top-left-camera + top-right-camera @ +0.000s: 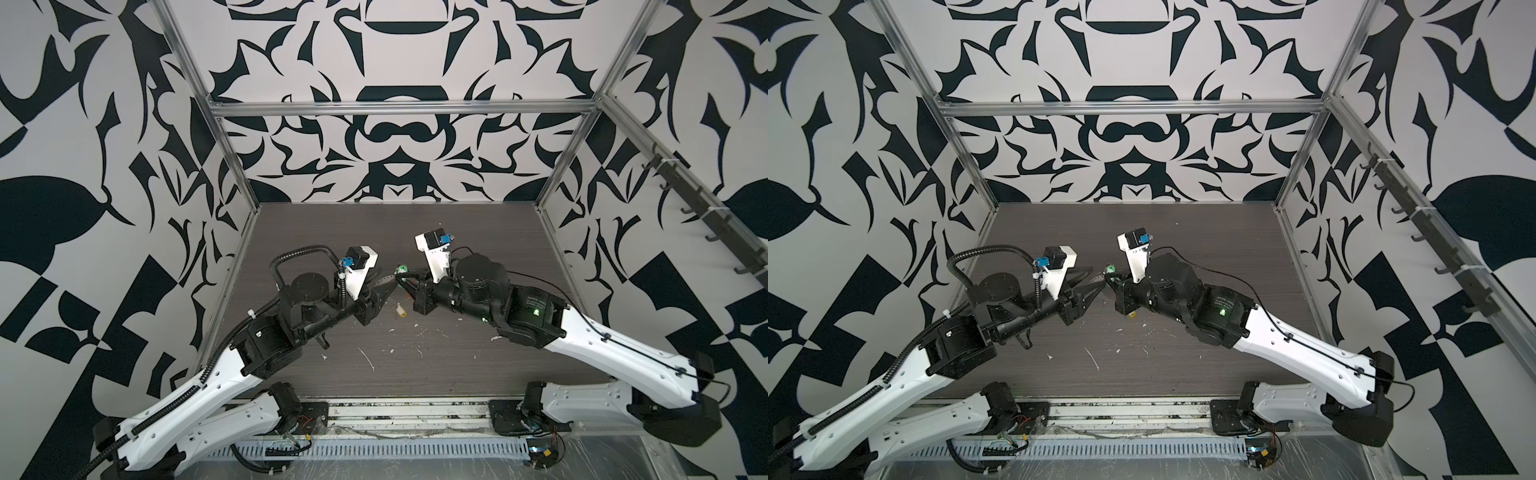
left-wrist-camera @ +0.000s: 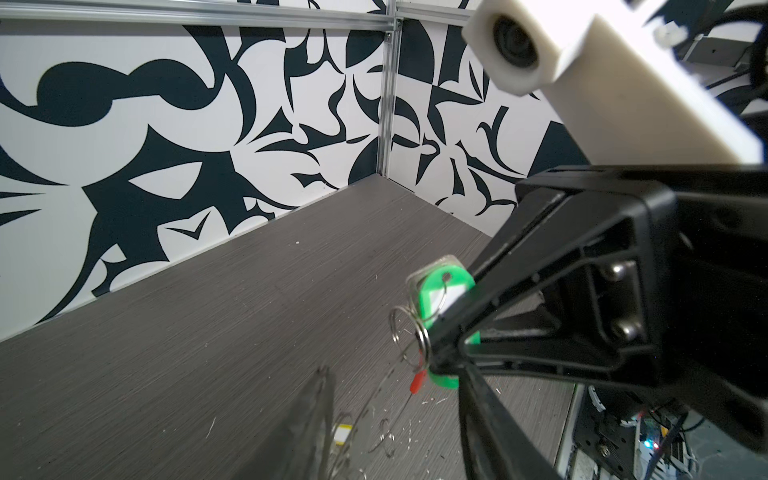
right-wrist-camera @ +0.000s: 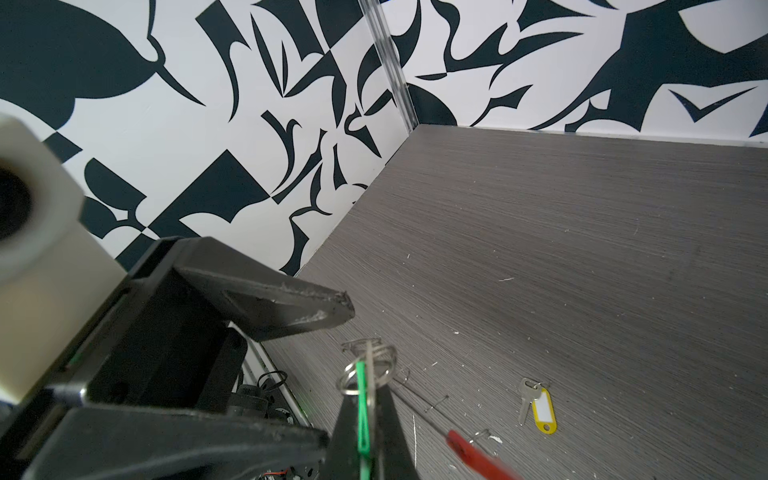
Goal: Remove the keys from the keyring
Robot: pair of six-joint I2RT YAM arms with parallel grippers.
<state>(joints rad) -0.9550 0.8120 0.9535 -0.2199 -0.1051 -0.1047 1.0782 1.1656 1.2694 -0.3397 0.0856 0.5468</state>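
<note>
Left gripper (image 1: 390,285) is spread and empty, just beside the green tag (image 2: 440,293). The right gripper (image 2: 436,357) pinches that tag flat above the surface (image 3: 582,249), with the rings (image 2: 409,332) and keyring (image 2: 417,381) hanging below. Everything looks light. The thin hoop is probably springy and slippery, so the red segment (image 3: 473,451) seems the surest hold. The yellow tag (image 3: 542,409) lies loose on the surface.

Black-and-white swirls are covering the walls (image 1: 395,62), grey grain the bench (image 3: 582,249). A green tag (image 2: 442,293), a yellow tag (image 3: 543,411) and the red keyring segment (image 3: 478,453) are showing.
</note>
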